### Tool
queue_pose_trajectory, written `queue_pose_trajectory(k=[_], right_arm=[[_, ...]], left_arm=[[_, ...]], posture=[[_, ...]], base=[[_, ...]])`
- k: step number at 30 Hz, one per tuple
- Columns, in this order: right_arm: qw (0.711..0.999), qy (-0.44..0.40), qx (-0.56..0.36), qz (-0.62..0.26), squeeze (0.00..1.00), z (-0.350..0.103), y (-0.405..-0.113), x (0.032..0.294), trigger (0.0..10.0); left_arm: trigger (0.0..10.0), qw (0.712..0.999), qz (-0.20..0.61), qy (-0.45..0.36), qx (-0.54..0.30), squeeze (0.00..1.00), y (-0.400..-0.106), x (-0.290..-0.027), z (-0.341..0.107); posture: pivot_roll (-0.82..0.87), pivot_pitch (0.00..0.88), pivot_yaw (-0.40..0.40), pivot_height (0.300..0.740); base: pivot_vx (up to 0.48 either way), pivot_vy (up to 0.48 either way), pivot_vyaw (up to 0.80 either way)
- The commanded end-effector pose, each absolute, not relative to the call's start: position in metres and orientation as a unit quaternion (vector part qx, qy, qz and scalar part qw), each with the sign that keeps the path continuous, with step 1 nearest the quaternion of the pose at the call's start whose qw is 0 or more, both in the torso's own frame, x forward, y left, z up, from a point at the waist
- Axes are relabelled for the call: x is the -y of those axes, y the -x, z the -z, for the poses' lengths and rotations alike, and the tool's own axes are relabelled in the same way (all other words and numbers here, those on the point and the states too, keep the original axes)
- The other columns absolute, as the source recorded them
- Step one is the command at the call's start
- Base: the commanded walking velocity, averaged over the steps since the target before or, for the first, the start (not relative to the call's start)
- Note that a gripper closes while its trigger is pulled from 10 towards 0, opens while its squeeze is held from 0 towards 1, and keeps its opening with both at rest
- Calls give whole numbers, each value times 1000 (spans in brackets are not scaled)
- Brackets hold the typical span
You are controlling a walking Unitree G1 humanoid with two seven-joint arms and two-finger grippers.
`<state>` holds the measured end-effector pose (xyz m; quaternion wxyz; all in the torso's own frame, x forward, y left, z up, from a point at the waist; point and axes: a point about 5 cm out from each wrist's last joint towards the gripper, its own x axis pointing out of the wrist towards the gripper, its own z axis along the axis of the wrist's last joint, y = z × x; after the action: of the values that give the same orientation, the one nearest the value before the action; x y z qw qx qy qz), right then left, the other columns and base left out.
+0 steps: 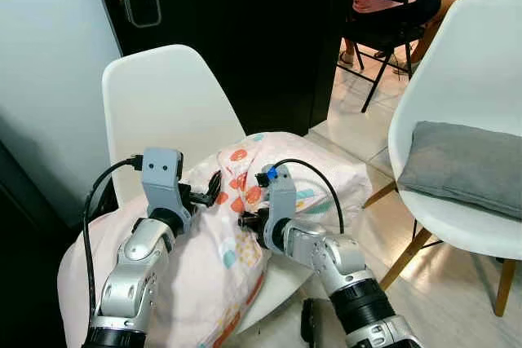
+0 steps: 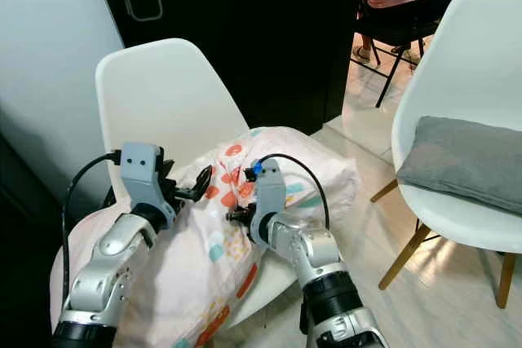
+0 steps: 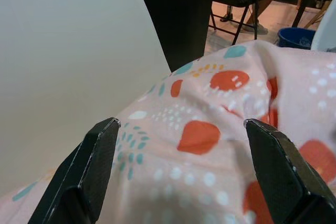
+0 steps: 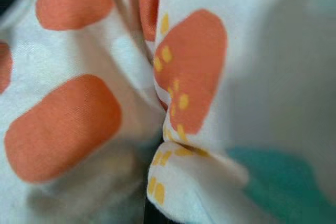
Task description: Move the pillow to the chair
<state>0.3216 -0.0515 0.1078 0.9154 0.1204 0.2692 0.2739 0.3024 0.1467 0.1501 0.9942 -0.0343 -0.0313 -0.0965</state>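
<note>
Both claws work at lower centre of the head views. Left gripper [image 1: 214, 187] has its black fingers [image 3: 92, 166] spread apart over the pale pink fabric pillow with orange and teal spots [image 1: 245, 226]; right gripper [image 1: 245, 219] is buried in its folds, finger state hidden. That pillow lies on the white moulded plastic chair [image 1: 163, 95] at centre left.

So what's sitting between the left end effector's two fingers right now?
Nothing: in the left wrist view the patterned pillow's fabric lies beyond the open left end effector fingers, which are empty.
</note>
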Motion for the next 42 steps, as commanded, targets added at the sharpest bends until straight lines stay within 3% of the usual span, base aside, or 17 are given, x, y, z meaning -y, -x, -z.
queue_pose_trajectory(k=[1,13,18,20,23,35,36,37,41,42], right_arm=[[911,-116,-261,-298,992,-111,-319,53,10000],[895,-81,-279,-337,1000,-121,-301,105,10000],[888,-61,-293,-350,1000,-123,-284,144,10000],[888,-61,-293,-350,1000,-123,-284,144,10000],[872,-32,-315,-373,1000,-127,-263,171,10000],[849,-15,-319,-421,1000,-136,-237,184,10000],[855,-18,-305,-419,820,-138,-236,188,10000],[871,-37,-271,-409,0,-144,-242,192,10000],[897,-86,-203,-382,0,-156,-253,199,10000],[907,-137,-162,-365,0,-165,-261,202,10000]], left_arm=[[10000,994,92,43,37,0,-302,-149,-154],[10000,994,92,44,35,0,-303,-148,-154],[10000,994,94,43,34,0,-303,-148,-154],[10000,994,94,43,34,0,-303,-148,-154],[10000,994,93,42,31,0,-303,-149,-152],[10000,994,94,44,29,0,-304,-146,-151],[10000,994,93,44,29,0,-304,-147,-150],[10000,994,93,47,25,0,-304,-147,-149],[10000,994,90,51,19,0,-305,-147,-148],[10000,995,88,52,16,0,-306,-147,-147]], posture=[[-37,10,19,517],[-52,17,23,517],[-54,16,26,517],[-54,16,26,517],[-59,18,26,517],[-63,0,20,517],[-68,0,19,517],[-70,0,20,517],[-72,0,20,517],[-73,0,19,517]], base=[[0,0,0],[0,0,0],[0,0,0],[0,0,0],[0,0,0],[0,0,0],[0,0,0],[0,0,0],[0,0,0],[0,0,0]])
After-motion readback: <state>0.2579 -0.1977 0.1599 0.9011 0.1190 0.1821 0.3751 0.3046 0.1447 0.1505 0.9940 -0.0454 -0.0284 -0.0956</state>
